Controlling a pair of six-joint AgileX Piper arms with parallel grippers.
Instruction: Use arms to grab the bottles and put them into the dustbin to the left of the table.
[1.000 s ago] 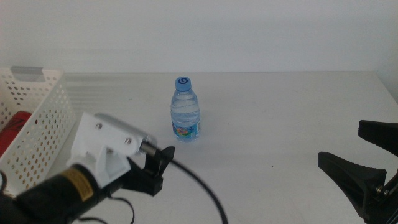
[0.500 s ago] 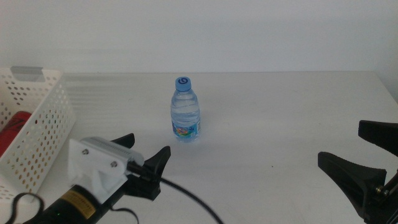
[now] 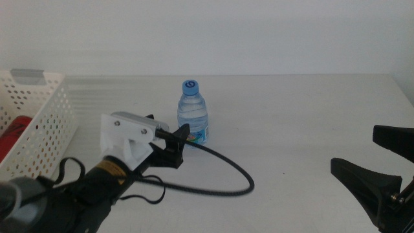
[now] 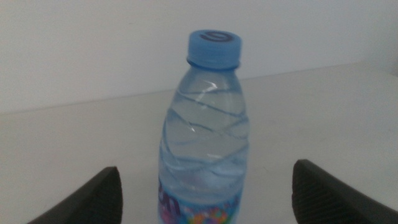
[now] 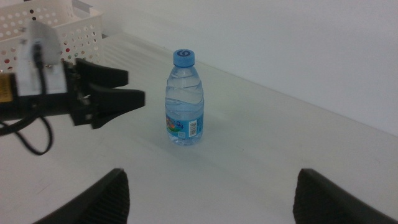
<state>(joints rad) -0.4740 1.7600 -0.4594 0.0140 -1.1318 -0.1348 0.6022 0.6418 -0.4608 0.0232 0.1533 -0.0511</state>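
A small clear water bottle (image 3: pixel 193 114) with a blue cap stands upright in the middle of the white table (image 3: pixel 297 116). My left gripper (image 3: pixel 179 140) is open just in front of it and slightly to its left, fingers pointing at it. In the left wrist view the bottle (image 4: pixel 206 137) fills the space ahead, between the two open jaws of that gripper (image 4: pixel 206 173). The right gripper (image 3: pixel 378 162) waits open at the table's front right, far from the bottle (image 5: pixel 184 99). The white perforated dustbin (image 3: pixel 45 123) sits at the left with a red can (image 3: pixel 16 133) inside.
A black cable (image 3: pixel 226 175) loops out to the right of the left arm. The dustbin (image 5: pixel 59 22) and the left gripper (image 5: pixel 121 90) also show in the right wrist view. Bare tabletop lies between the bottle and the right gripper (image 5: pixel 211 183).
The left arm has swung forward and to the right, bringing its open gripper up close to the bottle. The bottle and the right gripper have not moved.
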